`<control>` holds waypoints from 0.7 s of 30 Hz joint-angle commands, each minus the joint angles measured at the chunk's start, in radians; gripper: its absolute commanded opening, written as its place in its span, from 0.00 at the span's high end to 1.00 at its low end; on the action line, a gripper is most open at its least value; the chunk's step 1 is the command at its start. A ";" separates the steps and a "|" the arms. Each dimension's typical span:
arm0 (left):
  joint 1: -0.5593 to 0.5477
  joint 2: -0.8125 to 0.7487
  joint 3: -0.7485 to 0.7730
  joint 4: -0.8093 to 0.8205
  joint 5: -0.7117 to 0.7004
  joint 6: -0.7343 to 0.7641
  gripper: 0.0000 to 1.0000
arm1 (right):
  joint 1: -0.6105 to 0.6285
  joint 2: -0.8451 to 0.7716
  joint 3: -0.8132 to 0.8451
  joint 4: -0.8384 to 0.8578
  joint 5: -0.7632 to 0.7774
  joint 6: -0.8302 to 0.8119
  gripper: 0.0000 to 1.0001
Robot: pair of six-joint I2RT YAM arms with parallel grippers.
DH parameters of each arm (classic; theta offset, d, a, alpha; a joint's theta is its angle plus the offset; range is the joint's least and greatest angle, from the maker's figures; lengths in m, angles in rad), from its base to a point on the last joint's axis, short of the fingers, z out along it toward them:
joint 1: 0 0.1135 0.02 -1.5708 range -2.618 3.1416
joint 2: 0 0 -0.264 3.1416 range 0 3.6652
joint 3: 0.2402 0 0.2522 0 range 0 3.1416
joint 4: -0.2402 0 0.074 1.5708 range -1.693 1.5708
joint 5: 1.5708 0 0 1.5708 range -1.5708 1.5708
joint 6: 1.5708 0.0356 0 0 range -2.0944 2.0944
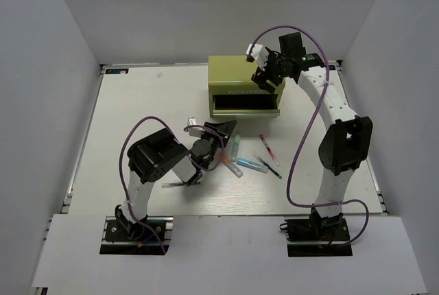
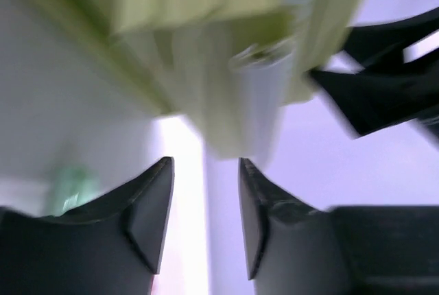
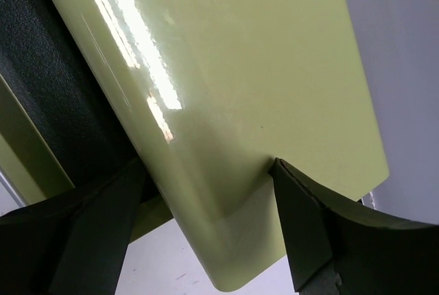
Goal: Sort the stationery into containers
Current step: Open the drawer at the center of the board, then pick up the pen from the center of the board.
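Right gripper (image 3: 207, 164) astride a panel of the tool chest (image 3: 226, 89)

Overhead shot was bright, even and sharp. Left wrist view was badly smeared, and glare streaked the tool chest (image 3: 233, 103) in the right wrist one.

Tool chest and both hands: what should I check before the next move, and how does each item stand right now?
1. An open drawer ready: ok; its dark inside shows at the front of the tool chest.
2. Nothing in the left hand: ok; fingers apart, nothing between them.
3. Left wrist view usable: not ok; blurred.
4. Tool chest released by the right hand: cannot tell; its fingers straddle a yellow-green panel.
5. Position of the stationery known: ok; it lies loose on the table before the tool chest.
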 commanded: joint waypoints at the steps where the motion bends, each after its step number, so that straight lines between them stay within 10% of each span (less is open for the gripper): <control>1: -0.016 -0.066 -0.027 0.179 -0.003 0.032 0.44 | -0.012 -0.006 -0.059 -0.008 -0.004 0.012 0.19; 5: -0.016 -0.075 -0.047 0.188 -0.003 0.041 0.25 | -0.012 -0.061 -0.099 0.001 -0.034 0.002 0.19; 21: 0.005 -0.551 -0.370 -0.128 0.123 0.121 0.11 | -0.015 -0.512 -0.548 0.072 -0.266 -0.069 0.30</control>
